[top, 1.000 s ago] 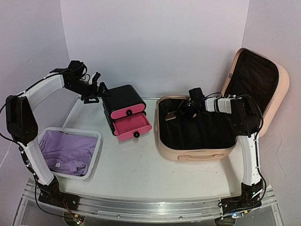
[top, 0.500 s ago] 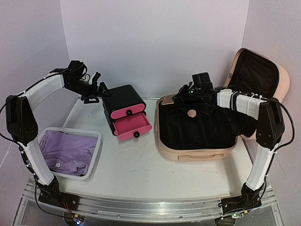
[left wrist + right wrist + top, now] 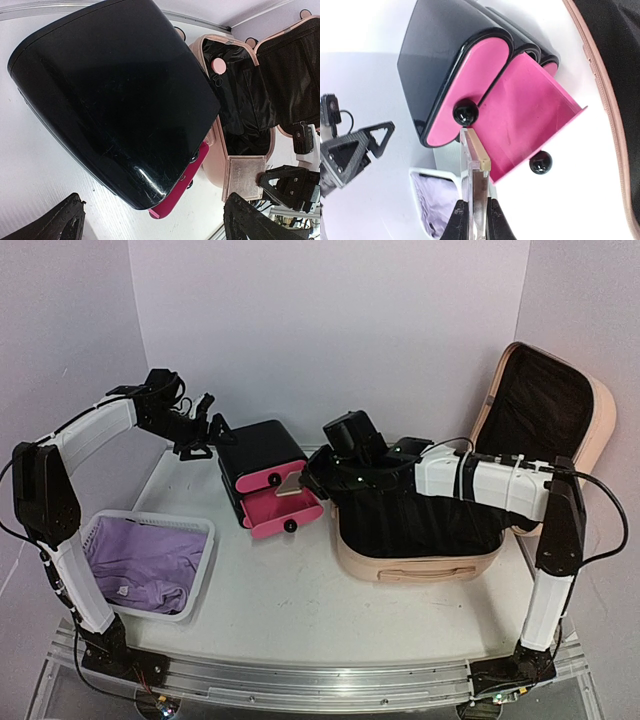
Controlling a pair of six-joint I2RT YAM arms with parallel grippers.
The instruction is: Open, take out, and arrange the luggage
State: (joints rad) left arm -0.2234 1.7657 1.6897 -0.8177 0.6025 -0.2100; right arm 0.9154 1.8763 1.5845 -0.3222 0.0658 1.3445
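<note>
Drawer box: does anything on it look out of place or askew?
Only its lower pink drawer sticks out open, while the upper drawer is shut. No damage or spill shows.

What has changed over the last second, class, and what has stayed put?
The right gripper lifted a flat tan case out of the luggage and swung left; it now holds the case at the open lower drawer of the drawer box. The left gripper, open beside the box, the basket and the luggage stayed as they were.
</note>
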